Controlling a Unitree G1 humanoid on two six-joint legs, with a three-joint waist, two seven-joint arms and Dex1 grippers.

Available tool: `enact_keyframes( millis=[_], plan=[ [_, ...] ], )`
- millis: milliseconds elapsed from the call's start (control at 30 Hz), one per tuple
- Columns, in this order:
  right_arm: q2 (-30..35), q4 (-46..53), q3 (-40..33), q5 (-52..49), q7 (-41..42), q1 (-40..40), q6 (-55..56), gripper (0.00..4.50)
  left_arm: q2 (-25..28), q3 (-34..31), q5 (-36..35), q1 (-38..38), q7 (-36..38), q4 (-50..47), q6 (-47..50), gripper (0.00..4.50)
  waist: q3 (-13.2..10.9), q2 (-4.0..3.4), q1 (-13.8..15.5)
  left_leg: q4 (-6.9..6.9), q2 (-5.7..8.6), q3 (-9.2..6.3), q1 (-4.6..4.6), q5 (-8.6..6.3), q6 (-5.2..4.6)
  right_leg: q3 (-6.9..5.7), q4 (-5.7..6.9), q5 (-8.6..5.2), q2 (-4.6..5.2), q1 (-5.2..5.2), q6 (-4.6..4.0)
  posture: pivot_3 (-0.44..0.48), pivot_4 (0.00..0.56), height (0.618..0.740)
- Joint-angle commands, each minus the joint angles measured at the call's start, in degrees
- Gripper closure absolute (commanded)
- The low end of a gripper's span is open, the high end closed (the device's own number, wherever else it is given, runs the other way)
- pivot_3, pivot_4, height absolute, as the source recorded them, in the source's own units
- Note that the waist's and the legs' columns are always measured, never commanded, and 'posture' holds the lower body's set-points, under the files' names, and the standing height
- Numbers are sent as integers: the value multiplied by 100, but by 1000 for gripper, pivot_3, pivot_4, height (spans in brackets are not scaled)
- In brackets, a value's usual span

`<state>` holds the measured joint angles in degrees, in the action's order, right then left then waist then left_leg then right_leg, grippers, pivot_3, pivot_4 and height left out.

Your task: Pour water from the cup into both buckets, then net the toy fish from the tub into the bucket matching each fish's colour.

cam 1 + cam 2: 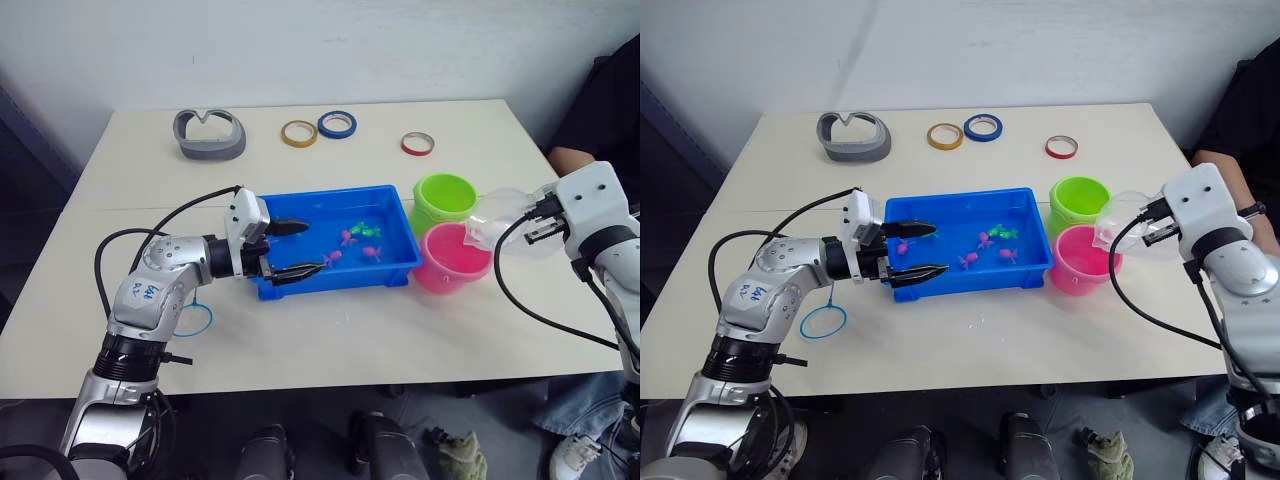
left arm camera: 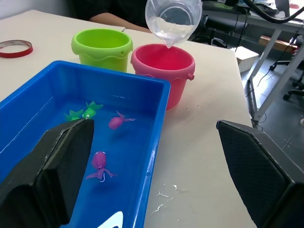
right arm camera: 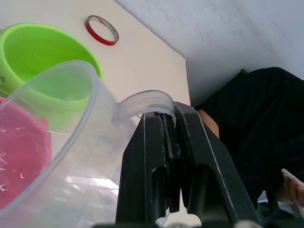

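The tub [image 1: 300, 207] sits under the left end effector [image 1: 295, 248], fish [image 1: 364, 231] inside it. Two buckets [image 1: 443, 196] stand between the tub and the right end effector [image 1: 538, 222], whose cup [image 2: 173, 19] hangs over the nearer bucket [image 1: 452, 262].

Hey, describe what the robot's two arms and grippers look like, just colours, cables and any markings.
Both arms have silver-grey and white shells with black joints and looping black cables. The left arm carries blue handwritten marks on its shell. The left gripper and right gripper each have two black fingers on a white wrist block.
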<state>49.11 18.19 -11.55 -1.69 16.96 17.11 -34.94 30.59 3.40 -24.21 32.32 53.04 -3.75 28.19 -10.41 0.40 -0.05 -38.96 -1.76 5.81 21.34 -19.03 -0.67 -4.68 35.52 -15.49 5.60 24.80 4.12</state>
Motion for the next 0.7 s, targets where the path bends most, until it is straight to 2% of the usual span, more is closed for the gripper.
enact_keyframes(
  millis=[33, 700],
  plan=[
    [152, 278, -81, 310, 1, 122, 181, 4425, 47, 8, 36, 108, 38, -130, -24, 0, 0, 0, 1, 0, 0, 0, 0, 0, 0, 0, 0, 0, 0, 0, 0, 0, 150, 713],
    [162, 161, 121, 1178, 272, 152, 600, 4425, 33, 26, 42, 106, 30, -163, -6, 0, 0, 0, -2, -4, 0, 1, -1, 1, 2, 0, 4, 0, -1, 0, 0, 0, 150, 713]
  ],
)
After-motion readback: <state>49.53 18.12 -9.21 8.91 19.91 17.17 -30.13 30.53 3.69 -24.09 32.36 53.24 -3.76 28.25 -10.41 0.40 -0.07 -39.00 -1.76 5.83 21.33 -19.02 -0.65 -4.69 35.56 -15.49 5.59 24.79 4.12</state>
